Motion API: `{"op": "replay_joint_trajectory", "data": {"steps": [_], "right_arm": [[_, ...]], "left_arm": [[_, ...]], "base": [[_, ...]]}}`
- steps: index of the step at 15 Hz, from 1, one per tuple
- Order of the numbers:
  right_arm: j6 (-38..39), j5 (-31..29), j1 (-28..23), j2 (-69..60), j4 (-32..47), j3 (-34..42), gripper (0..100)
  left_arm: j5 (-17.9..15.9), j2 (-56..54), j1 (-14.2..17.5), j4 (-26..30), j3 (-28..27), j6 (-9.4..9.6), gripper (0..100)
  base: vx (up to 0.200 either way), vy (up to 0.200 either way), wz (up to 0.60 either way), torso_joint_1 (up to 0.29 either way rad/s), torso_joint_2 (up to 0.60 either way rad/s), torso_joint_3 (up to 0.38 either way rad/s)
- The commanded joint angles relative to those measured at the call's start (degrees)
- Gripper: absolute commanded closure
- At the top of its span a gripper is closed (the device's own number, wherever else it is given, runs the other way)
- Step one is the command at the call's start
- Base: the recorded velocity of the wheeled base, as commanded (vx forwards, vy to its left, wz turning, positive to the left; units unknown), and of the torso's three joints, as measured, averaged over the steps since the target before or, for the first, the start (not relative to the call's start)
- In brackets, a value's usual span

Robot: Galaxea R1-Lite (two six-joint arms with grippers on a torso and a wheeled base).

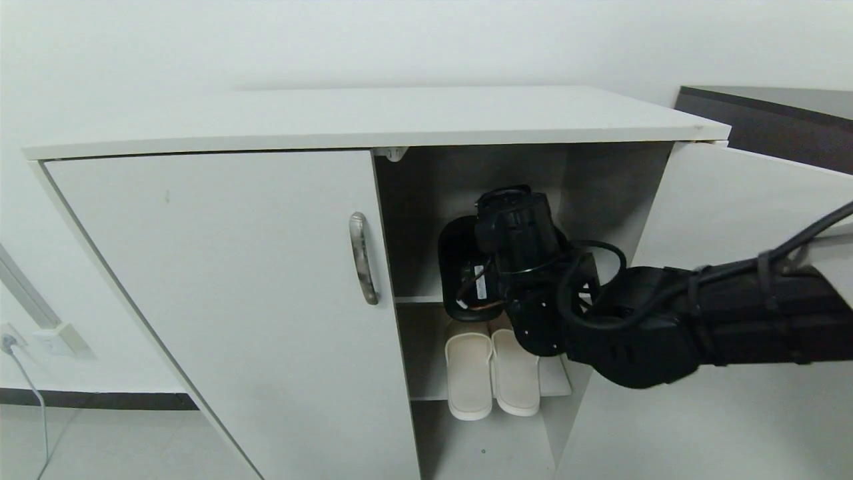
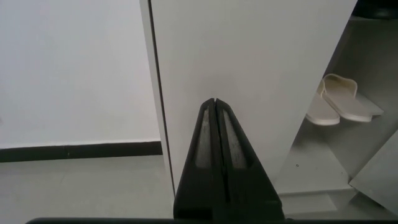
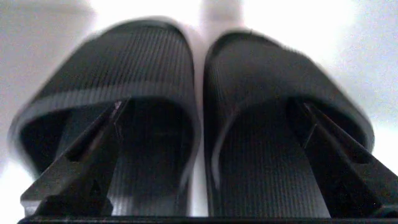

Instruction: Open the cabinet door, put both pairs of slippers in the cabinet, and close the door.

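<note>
The white cabinet (image 1: 373,117) has its right door (image 1: 733,200) swung open and its left door (image 1: 220,300) closed. A pair of white slippers (image 1: 493,373) (image 2: 339,99) lies side by side on the lower shelf. My right gripper (image 1: 483,283) (image 3: 211,102) is inside the upper compartment, open in the pair of black slippers (image 1: 456,267) (image 3: 155,81). One finger is tucked under each strap, and the slippers lie flat on the middle shelf. My left gripper (image 2: 214,107) hangs low in front of the closed left door, shut with nothing in it.
A metal handle (image 1: 362,257) sits on the left door's inner edge. A wall socket with a cable (image 1: 10,343) is low on the left wall. A dark panel (image 1: 766,120) stands behind the cabinet at the right. The bottom compartment floor (image 1: 486,447) is bare.
</note>
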Motion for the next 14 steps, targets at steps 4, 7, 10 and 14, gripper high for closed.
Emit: {"op": "replay_joint_trajectory", "data": {"steps": [4, 7, 10, 14], "right_arm": [[-0.5, 8.5, 5.1, -15.0, -16.8, 24.4, 0], [-2.8, 16.3, 5.1, -18.1, -27.2, 34.1, 0], [-5.1, 16.7, 5.1, -18.2, -29.5, 35.6, 0], [-5.2, 16.7, 5.1, -18.4, -29.7, 36.6, 100]], "left_arm": [[-0.2, 0.0, 0.0, 0.0, 0.0, 0.22, 100], [-0.2, 0.0, 0.0, 0.0, 0.0, 0.40, 100], [-0.3, 0.0, 0.0, 0.0, 0.0, 0.57, 100], [-0.3, 0.0, 0.0, 0.0, 0.0, 0.40, 100]], "base": [[0.000, 0.000, 0.00, 0.000, 0.00, 0.000], [0.000, 0.000, 0.00, 0.000, 0.00, 0.000], [0.000, 0.000, 0.00, 0.000, 0.00, 0.000], [0.000, 0.000, 0.00, 0.000, 0.00, 0.000]]}}
